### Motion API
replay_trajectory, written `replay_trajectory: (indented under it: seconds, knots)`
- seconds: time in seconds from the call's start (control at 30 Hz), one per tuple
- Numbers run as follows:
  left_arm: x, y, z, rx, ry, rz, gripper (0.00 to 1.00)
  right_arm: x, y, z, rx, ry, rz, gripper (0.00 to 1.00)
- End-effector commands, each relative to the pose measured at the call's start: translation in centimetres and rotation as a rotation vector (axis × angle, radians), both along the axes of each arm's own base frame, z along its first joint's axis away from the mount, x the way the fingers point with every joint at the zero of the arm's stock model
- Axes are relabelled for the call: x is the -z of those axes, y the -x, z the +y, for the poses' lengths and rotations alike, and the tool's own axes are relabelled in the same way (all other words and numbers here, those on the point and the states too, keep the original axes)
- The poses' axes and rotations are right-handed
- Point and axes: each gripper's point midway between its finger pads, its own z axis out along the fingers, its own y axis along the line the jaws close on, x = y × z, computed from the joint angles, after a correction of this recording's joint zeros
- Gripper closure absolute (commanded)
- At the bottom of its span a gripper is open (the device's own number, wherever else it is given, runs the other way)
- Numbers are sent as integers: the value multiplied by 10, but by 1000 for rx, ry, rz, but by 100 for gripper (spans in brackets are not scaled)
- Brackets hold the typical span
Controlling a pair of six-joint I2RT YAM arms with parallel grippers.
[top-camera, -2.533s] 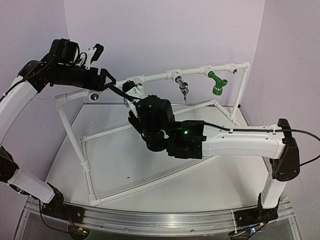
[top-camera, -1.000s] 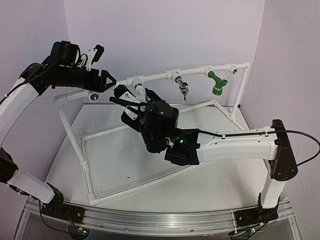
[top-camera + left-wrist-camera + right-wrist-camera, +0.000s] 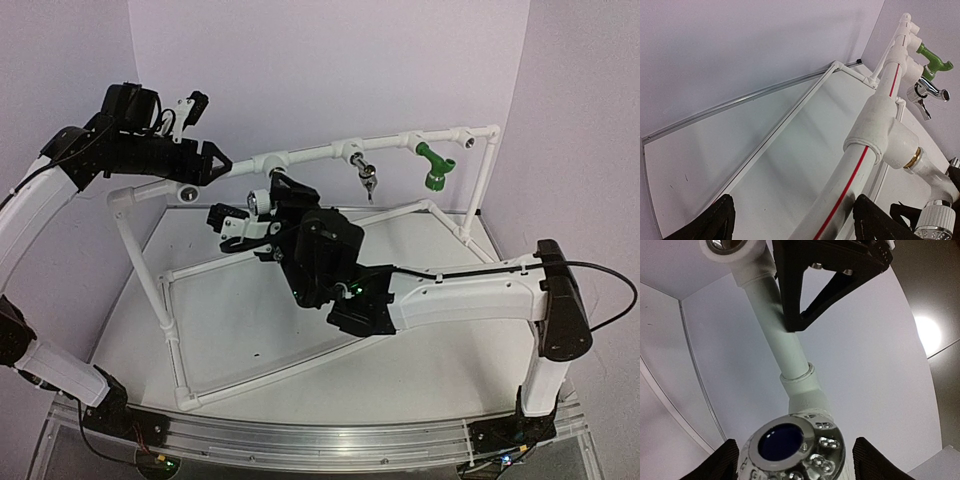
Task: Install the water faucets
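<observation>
A white water faucet [image 3: 258, 203] hangs from a socket on the white pipe frame's top rail [image 3: 310, 153]. Its chrome cap with a blue disc [image 3: 790, 450] sits between the fingers of my right gripper [image 3: 795, 460], which stands open with a gap on the right side. In the left wrist view the same faucet [image 3: 935, 197] shows a brass ring at the fitting. My left gripper [image 3: 794, 212] is open astride the red-striped rail [image 3: 875, 125], left of that faucet. The chrome faucet [image 3: 368, 178] and green faucet [image 3: 432, 166] hang farther right on the rail.
The frame's lower pipes [image 3: 170, 320] lie across the pale table sheet [image 3: 240, 320]. An empty round socket [image 3: 188, 192] faces out at the frame's left corner. Purple walls close in behind and on both sides. A metal rail [image 3: 300, 440] runs along the near edge.
My right gripper has shifted slightly right and down and rolled round the white faucet's head, its fingers now pointing left. The left arm has not moved.
</observation>
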Motion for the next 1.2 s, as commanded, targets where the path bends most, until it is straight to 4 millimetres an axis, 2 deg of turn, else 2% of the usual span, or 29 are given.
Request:
replay_trajectory:
  seconds: [0.0, 0.17, 0.4, 0.5, 0.63, 0.83, 1.17]
  knots:
    - [-1, 9, -2, 29, 9, 4, 19, -20, 3, 4, -8, -72, -35, 33]
    - [-1, 8, -3, 30, 10, 3, 19, -20, 1, -2, 5, -151, 6, 46]
    - [1, 5, -5, 35, 4, 8, 19, -20, -1, -5, 8, -278, 72, 58]
    - [0, 4, -5, 34, 2, 5, 19, -15, -2, -2, 3, -281, 82, 64]
    - [1, 3, -5, 35, -2, 7, 19, -18, -2, -2, 0, -313, 90, 68]
    - [1, 1, -6, 34, -4, 8, 19, -30, -3, -11, 11, -462, 133, 71]
    - [1, -2, -7, 39, 2, 14, 19, -31, -4, -14, -13, -661, 181, 78]
